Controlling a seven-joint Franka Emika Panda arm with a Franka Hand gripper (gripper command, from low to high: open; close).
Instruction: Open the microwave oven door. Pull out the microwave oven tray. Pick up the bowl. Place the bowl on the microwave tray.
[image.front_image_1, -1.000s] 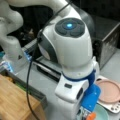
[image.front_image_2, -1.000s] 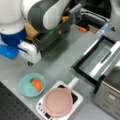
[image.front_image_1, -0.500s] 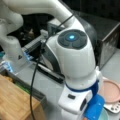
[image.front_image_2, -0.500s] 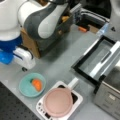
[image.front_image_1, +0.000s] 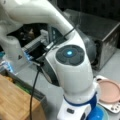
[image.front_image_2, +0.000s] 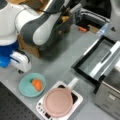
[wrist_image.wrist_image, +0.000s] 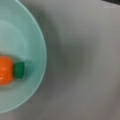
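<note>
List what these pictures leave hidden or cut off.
- Gripper: fingertips show in no view; the arm's white body hides them in one front view, and the other's bottom edge cuts them off.
- Bowl: cut by the wrist view's left edge; the arm covers most of it in a front view.
- Microwave oven: cut by the right edge.

We see the white robot arm (image.front_image_2: 37, 27) swinging lower. Its white gripper (image.front_image_2: 21, 62) now sits just beside the small pale teal bowl (image.front_image_2: 28, 86).

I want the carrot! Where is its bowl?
The bowl sits on the table at a front view's bottom left, just left of the pink plate, below the gripper.
</note>
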